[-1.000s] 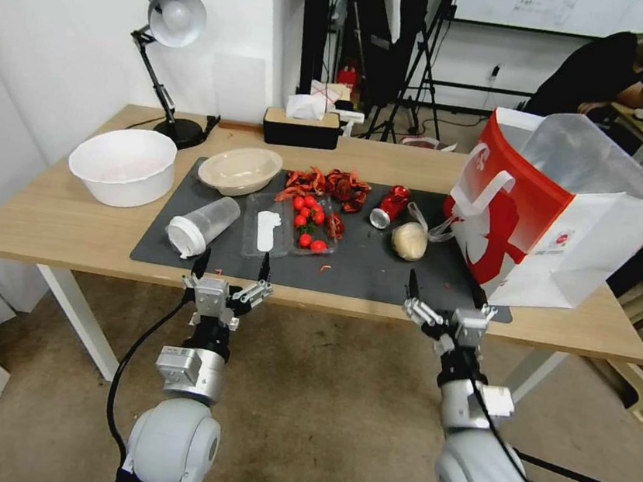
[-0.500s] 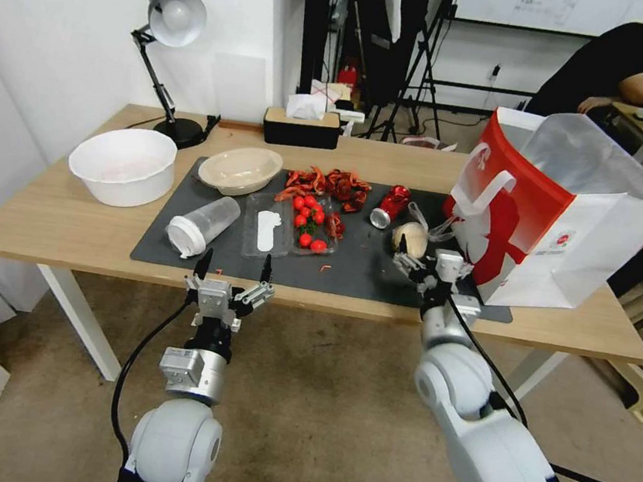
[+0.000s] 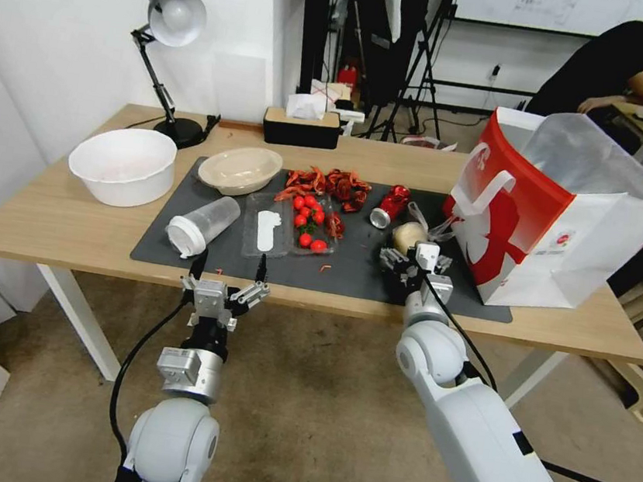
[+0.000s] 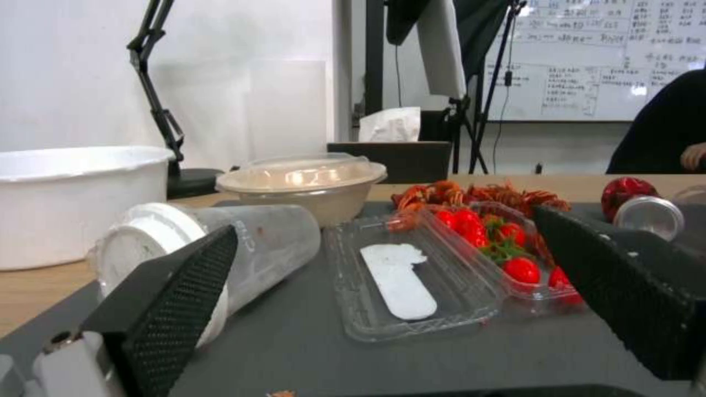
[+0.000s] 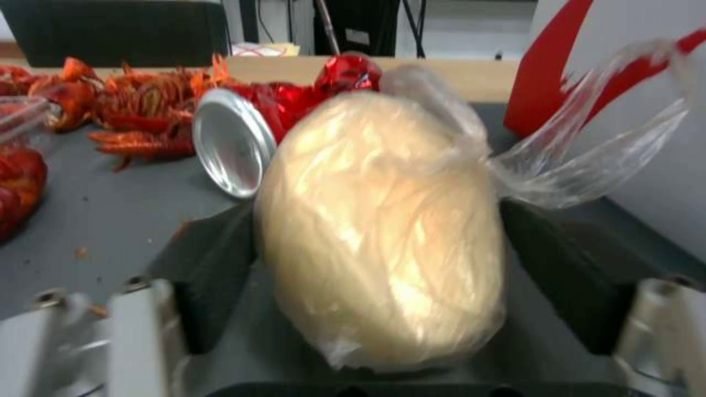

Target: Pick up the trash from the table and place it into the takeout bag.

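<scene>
A beige wad (image 3: 407,234) wrapped in clear film lies on the dark mat (image 3: 364,274) of the table (image 3: 50,223), just left of the red-and-white takeout bag (image 3: 567,216). My right gripper (image 3: 411,258) is closing around it. In the right wrist view the wad (image 5: 383,220) fills the gap between the dark fingers (image 5: 213,259). The crushed red can (image 3: 389,205) lies right behind it. My left gripper (image 3: 229,265) hangs open at the table's front edge, facing the clear lidded cup (image 3: 202,226) lying on its side. Farther back sits a lidded beige bowl (image 3: 240,169).
A clear clamshell box (image 3: 291,229) with tomatoes and a heap of red crayfish shells (image 3: 328,185) occupy the mat's middle. A white basin (image 3: 122,164) and a desk lamp (image 3: 173,19) stand at the left, a tissue box (image 3: 301,125) at the back edge.
My right arm has reached forward from the table's front edge over the mat, bringing its closing fingers around the beige wad. The left arm has hardly moved.
</scene>
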